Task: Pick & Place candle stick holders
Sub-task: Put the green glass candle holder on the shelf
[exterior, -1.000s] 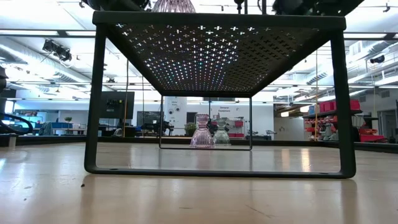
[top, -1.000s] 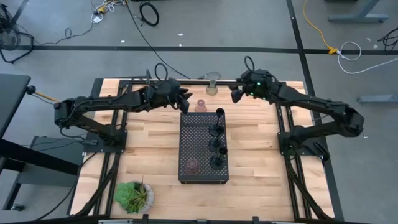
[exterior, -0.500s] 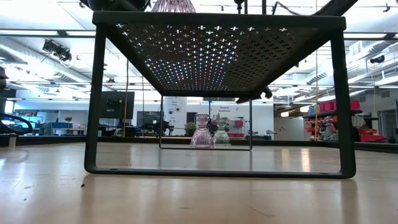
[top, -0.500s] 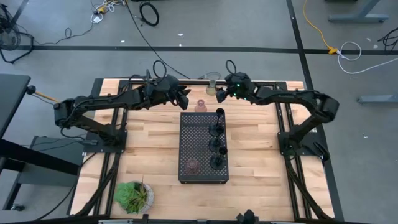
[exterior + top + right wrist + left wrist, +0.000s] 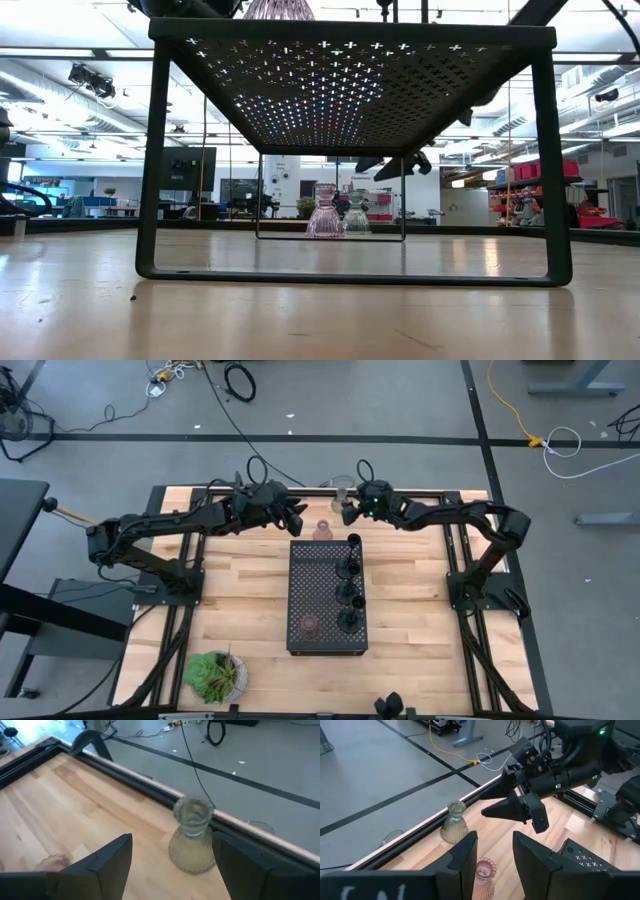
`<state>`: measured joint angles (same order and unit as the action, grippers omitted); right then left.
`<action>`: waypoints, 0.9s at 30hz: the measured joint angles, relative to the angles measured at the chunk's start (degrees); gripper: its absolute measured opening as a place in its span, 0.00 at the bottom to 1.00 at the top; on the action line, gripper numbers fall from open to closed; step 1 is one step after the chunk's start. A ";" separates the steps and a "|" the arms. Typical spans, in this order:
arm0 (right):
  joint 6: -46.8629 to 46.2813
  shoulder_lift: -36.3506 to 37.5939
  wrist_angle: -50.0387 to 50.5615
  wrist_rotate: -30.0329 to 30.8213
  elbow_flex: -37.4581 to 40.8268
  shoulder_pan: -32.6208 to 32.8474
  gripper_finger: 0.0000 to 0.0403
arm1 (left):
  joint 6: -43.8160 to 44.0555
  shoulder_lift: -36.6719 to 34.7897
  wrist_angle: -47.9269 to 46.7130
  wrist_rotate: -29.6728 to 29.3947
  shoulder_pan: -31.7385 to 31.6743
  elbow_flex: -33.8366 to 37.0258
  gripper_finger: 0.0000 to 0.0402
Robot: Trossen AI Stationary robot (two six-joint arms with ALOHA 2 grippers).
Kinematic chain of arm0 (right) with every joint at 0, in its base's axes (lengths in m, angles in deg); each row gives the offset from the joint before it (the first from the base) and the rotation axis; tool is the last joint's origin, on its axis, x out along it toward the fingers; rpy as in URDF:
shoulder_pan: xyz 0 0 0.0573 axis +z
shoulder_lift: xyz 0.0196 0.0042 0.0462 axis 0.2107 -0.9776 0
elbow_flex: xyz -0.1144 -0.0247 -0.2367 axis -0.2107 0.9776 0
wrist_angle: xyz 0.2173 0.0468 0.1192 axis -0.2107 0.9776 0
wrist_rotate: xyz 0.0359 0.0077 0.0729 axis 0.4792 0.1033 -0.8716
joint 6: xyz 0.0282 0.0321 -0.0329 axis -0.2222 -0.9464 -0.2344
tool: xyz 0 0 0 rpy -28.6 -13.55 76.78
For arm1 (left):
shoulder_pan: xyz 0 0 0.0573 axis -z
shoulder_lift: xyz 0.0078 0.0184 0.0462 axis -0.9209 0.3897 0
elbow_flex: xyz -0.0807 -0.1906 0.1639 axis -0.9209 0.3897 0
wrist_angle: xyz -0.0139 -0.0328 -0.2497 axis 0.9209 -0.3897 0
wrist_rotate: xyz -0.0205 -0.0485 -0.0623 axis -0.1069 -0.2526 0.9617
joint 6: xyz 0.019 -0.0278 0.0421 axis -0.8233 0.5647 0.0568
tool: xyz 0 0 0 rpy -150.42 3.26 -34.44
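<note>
The olive-green holder [image 5: 341, 500] stands on its base near the table's far edge; it also shows in the right wrist view [image 5: 192, 836]. My right gripper [image 5: 347, 512] is open just near of it, fingers [image 5: 112, 860] on either side, apart from it. The pinkish holder [image 5: 323, 530] stands on the table by the tray's far end. My left gripper [image 5: 298, 520] is open to its left, and the holder shows between its fingers [image 5: 485, 872]. The black stemmed holders [image 5: 348, 568] and the brownish holder [image 5: 310, 626] stand on the black tray [image 5: 300, 575].
A leafy plant [image 5: 213, 673] sits at the near left corner. A dark rail [image 5: 150, 790] runs along the table's far edge behind the olive-green holder. Bare wood lies left and right of the tray. My two grippers are close together; the right gripper shows in the left wrist view [image 5: 487, 806].
My right gripper has gone toward the table's left edge and down, arriving beside the olive-green holder. It now shows under the tray's top in the low view. The holders have stayed where they were.
</note>
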<state>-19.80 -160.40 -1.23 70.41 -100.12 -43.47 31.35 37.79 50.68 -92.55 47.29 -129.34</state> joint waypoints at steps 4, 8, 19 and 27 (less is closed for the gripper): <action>0.05 -1.72 -0.74 -1.07 -0.08 -1.67 0.68 | 0.00 0.00 0.02 0.00 0.00 0.00 0.32; -0.96 -4.36 -0.81 -2.19 -0.91 -3.32 0.68 | 0.13 0.00 0.00 0.01 0.10 -0.02 0.32; 2.77 -14.86 4.91 -5.04 -14.88 -3.65 0.68 | 0.71 0.02 -0.05 0.86 0.13 -0.02 0.32; 4.50 -19.67 9.00 -7.51 -20.50 -3.35 0.68 | 1.97 0.02 -0.07 2.37 0.13 -0.02 0.32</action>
<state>-15.30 -180.07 7.78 62.89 -120.62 -46.82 33.32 37.81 50.61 -90.18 47.43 -129.37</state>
